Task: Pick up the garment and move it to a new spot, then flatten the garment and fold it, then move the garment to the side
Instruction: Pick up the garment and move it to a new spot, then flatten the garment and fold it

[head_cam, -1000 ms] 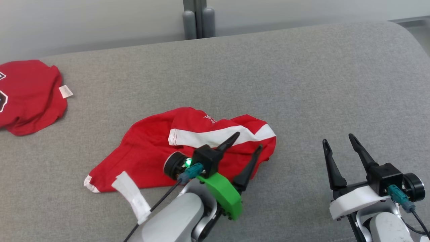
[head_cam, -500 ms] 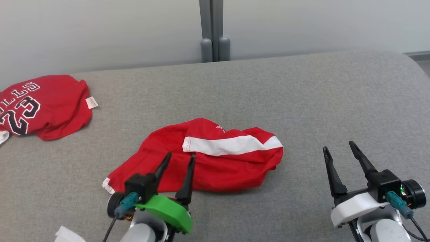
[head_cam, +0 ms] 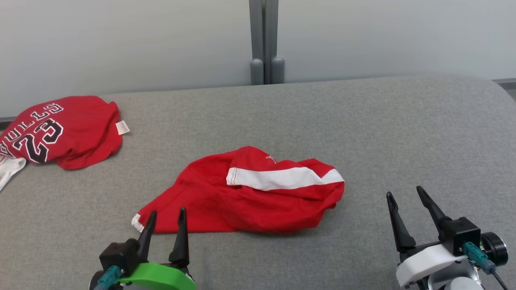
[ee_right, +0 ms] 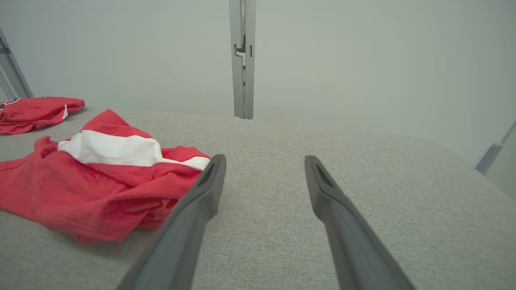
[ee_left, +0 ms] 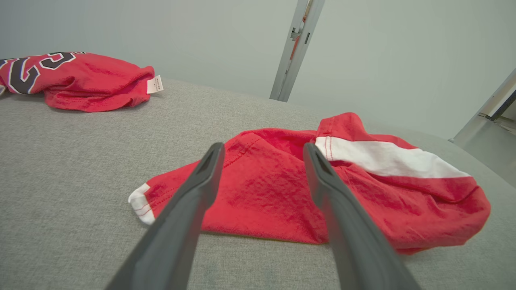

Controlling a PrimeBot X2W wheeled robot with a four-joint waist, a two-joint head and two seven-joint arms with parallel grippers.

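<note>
The red garment (head_cam: 242, 201) lay crumpled at the centre of the head view, a white band (head_cam: 282, 178) across its upper right fold and a white-trimmed corner at lower left. It rested on a grey fabric bench (head_cam: 383, 129); a pale wall (head_cam: 121, 40) rose behind. The left hand (head_cam: 167, 211) and right hand (head_cam: 404, 191) stood released, empty.

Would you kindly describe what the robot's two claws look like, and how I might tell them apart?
Each has two long, dark, tapering fingers on a black block with a teal connector. The left claw wears a bright green cover. The right claw wears a white cover, with a round black housing beside it and a dark cable trailing away.
</note>
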